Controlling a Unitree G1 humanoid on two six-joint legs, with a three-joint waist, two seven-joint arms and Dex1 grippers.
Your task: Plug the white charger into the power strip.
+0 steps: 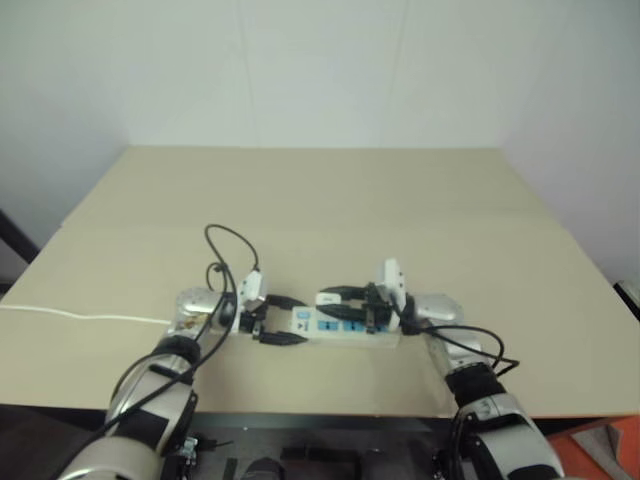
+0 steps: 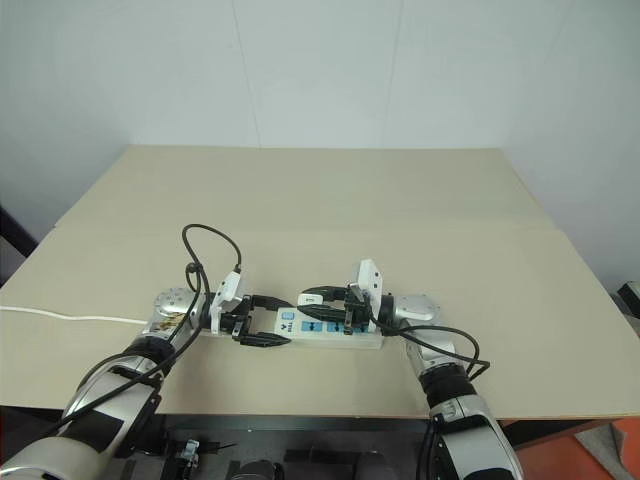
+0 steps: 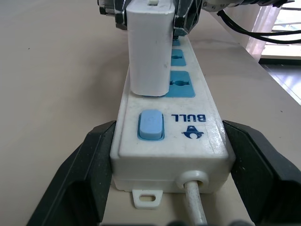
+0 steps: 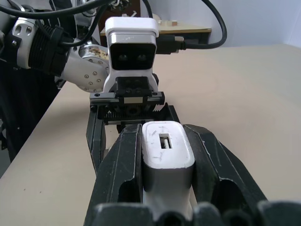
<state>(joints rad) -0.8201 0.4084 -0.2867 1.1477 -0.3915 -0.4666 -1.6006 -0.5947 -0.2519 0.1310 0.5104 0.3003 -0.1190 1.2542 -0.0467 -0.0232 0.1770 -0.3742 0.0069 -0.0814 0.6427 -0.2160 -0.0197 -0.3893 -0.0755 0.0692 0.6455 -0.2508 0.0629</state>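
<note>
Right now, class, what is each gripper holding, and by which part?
The left gripper clamps the power strip by both long sides at its switch end. The right gripper grips the white charger by its two opposite sides.

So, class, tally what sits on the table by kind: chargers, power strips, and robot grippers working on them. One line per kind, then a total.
White charger: 1
Power strip: 1
Robot grippers: 2, the left gripper and the right gripper
Total: 4
</note>
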